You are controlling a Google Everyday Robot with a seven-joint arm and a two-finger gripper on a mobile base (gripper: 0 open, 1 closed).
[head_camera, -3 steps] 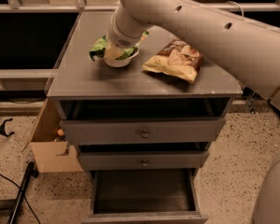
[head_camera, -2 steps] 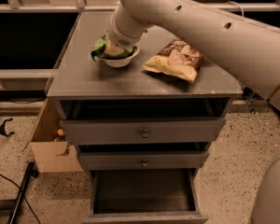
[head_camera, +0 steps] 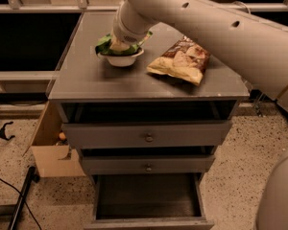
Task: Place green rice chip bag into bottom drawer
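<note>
The green rice chip bag (head_camera: 104, 45) lies in a white bowl (head_camera: 122, 59) at the back left of the grey cabinet top (head_camera: 86, 78). Only its crinkled green edges show on both sides of my arm. My gripper (head_camera: 120, 46) reaches down into the bowl right on the bag, mostly hidden behind my own wrist. The bottom drawer (head_camera: 149, 202) is pulled out at the foot of the cabinet, and its inside looks dark and bare.
A larger brown-and-yellow chip bag (head_camera: 181, 61) lies to the right of the bowl. Two shallower knobbed drawers (head_camera: 146, 137) are closed above the bottom one. A cardboard box (head_camera: 50, 155) stands on the floor to the left, with a black cable (head_camera: 19, 202) near it.
The green bag's left edge has drawn in slightly towards the bowl and risen a little. My arm has hardly moved.
</note>
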